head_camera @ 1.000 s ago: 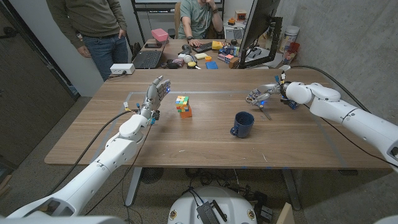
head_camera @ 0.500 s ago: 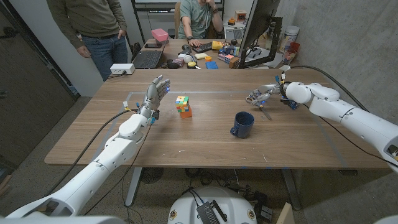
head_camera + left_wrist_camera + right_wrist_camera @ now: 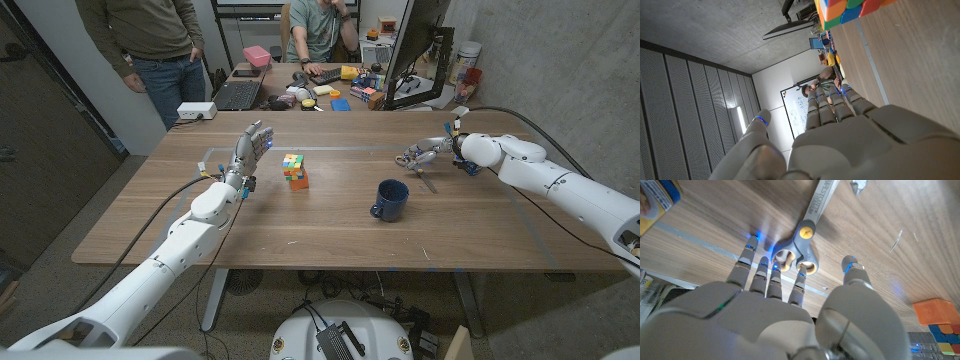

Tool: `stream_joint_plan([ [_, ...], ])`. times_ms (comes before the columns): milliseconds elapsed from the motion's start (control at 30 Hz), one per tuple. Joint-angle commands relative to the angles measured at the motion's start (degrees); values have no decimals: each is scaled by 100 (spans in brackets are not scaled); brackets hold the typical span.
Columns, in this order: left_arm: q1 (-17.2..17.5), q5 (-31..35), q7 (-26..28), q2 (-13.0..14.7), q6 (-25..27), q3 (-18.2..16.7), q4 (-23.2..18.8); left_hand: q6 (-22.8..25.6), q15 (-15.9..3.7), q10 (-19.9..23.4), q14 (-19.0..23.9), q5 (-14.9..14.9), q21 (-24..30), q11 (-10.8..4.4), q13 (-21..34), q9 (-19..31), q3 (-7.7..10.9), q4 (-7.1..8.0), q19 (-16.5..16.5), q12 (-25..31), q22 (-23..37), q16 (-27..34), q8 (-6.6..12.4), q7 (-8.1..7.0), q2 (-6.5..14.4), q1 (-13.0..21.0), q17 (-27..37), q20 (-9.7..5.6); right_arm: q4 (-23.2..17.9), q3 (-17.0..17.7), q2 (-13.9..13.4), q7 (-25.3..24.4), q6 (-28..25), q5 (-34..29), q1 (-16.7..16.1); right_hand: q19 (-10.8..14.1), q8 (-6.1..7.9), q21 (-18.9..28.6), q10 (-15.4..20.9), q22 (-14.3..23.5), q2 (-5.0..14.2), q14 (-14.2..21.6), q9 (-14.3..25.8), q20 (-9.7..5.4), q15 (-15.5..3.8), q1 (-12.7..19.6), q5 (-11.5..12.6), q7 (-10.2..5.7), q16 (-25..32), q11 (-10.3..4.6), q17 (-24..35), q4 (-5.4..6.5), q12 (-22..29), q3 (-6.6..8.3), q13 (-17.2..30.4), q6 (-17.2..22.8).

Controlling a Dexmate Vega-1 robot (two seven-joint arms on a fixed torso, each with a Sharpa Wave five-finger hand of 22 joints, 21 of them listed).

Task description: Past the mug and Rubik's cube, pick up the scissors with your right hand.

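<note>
While the right hand [image 3: 420,154] hovers low over the far right part of the desk [image 3: 330,225], its fingers [image 3: 761,272] reach down toward the scissors [image 3: 807,225], which lie flat on the wood. From the right wrist view the fingertips sit at the two grey, yellow-lined handle loops, with the thumb [image 3: 856,275] apart to one side; the hand is spread and grasps nothing, though whether the fingertips touch the loops cannot be told. The silver blades point away from the hand along the desk.

The dark blue mug [image 3: 391,200] stands upright near the middle of the desk, nearer the robot than the scissors and well apart from them. The Rubik's cube [image 3: 292,165] sits on an orange block [image 3: 299,180], left of the mug.

The left hand [image 3: 252,148] is raised beside the cube, fingers straight and together, pointing forward, holding nothing. In the left wrist view the cube [image 3: 847,9] shows just beyond those fingers.

A laptop [image 3: 238,94] and small clutter lie at the desk's far edge. One person [image 3: 150,40] stands behind the desk; another [image 3: 318,30] sits.
</note>
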Motion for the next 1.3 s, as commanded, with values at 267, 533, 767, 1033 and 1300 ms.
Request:
stream_joint_plan([
  [267,-51,65,110,5,168,63,-129,46,40,-20,23,41,-39,-27,23,29,-41,-18,7,8,24,21,25,1,22,-34,6,59,505,-133,122,-206,257,110,109,48,4,-42,37,19,-41,21,13,10,-44,34,71,16,33,-80,4,-10,8,-30,21,78],
  [533,-53,91,126,39,258,90,-216,51,58,-13,31,46,-45,-28,24,29,-50,-21,7,12,25,25,26,-8,26,-37,7,66,462,-133,82,-334,203,133,3,68,2,-58,38,21,-42,44,12,8,-47,62,99,0,37,-86,3,-20,4,-37,22,93],
  [767,-48,99,136,94,368,102,-306,51,70,-6,33,50,-53,-38,25,30,-59,-24,0,15,26,26,25,-5,29,-41,8,79,211,-103,-42,-618,72,6,-236,173,24,-92,269,29,-14,197,12,4,-94,193,190,-56,69,-166,0,-56,82,-38,29,221],
  [1033,-77,93,90,84,367,122,-283,70,89,-16,15,55,-60,-38,25,30,-70,-27,-1,12,27,20,31,-5,34,-46,9,91,139,-185,-73,-446,-43,-95,-291,283,51,-112,494,33,-6,315,12,4,-124,295,255,-48,79,-235,-1,-78,154,-47,36,373],
  [1300,-96,78,50,57,344,138,-242,67,90,-31,9,60,-69,-58,26,31,-79,-30,-9,8,28,20,28,-4,38,-50,10,103,309,-346,94,-596,-199,-405,-236,1619,57,110,880,43,159,1032,35,-45,-463,1611,584,-130,119,-429,13,-224,233,169,94,854],
])
